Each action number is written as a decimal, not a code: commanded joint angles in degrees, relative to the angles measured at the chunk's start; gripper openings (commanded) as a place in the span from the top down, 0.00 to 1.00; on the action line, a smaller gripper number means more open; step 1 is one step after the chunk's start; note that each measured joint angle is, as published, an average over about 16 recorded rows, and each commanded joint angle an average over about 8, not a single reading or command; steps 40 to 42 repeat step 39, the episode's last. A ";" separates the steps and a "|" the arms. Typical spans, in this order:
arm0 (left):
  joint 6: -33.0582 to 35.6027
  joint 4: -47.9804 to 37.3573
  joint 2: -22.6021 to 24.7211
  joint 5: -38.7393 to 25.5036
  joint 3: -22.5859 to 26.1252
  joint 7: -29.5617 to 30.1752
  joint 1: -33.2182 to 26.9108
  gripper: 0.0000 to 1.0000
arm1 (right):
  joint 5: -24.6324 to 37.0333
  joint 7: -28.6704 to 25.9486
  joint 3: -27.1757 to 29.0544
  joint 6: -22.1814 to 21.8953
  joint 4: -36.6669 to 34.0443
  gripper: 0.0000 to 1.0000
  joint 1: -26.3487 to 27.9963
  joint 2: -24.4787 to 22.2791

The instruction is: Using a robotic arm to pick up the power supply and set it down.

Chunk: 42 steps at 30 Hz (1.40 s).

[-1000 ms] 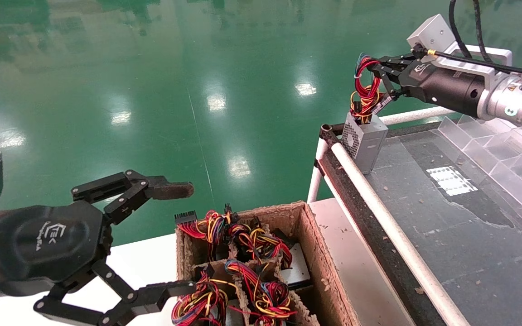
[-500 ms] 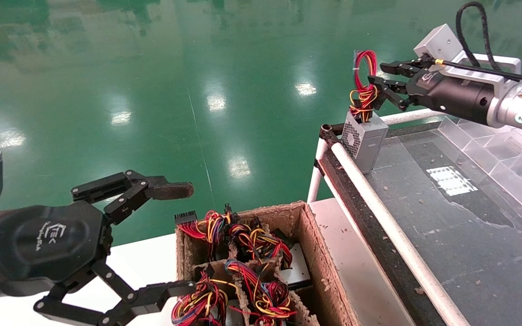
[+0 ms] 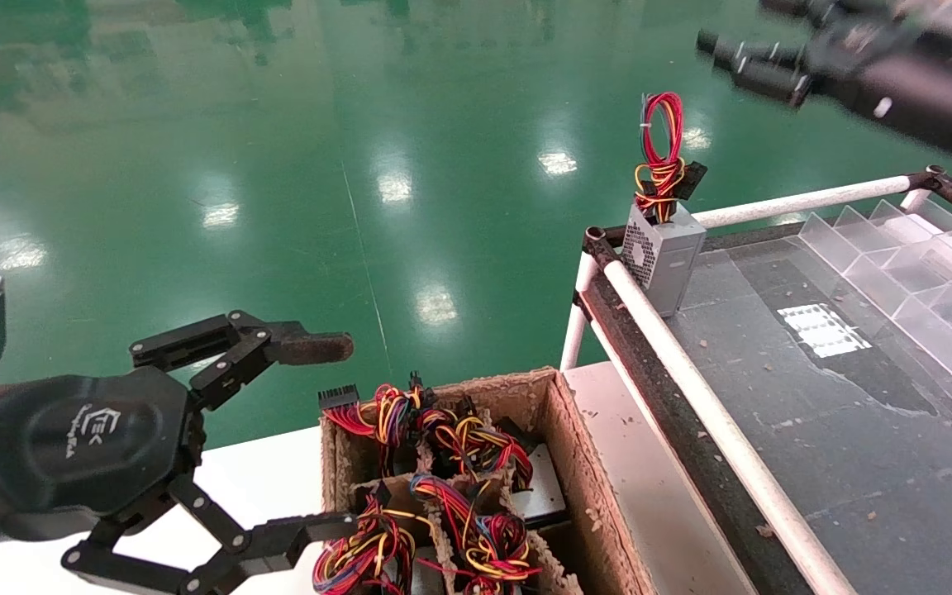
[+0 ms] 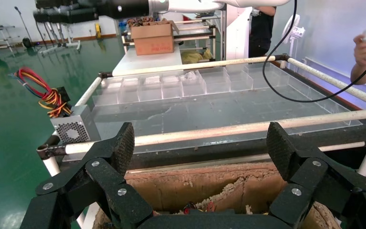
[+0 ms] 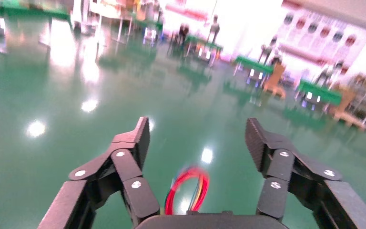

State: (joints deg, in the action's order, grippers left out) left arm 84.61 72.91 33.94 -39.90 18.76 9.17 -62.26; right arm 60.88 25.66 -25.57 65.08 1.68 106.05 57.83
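standing upright on the near corner of the dark table (image 3: pixel 815 413), just beside the white rail (image 3: pixel 691 388), the power supply (image 3: pixel 663 256) shows its vent face, its red and yellow wire loop (image 3: pixel 663 145) rising above it. the right gripper (image 3: pixel 744 62) hangs above and apart from it, fingers spread wide and holding nothing. the left gripper (image 3: pixel 319 438) waits raised beside the cardboard box (image 3: pixel 575 463) of similar units, fingers (image 3: pixel 311 347) also wide apart.

Silver-grey power supply (image 3: pixel 663 254) (perforated round-pattern vent)
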 commanded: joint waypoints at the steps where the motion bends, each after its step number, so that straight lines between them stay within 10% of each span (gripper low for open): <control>1: 0.00 0.00 0.00 0.00 0.00 0.00 0.00 0.00 | -1.69 -1.17 1.16 1.25 -0.22 0.00 0.22 -0.48; 42: -0.01 -0.03 -0.02 0.04 0.05 -0.03 -0.02 0.00 | -12.48 -22.83 6.43 13.23 43.75 0.00 -27.03 -14.16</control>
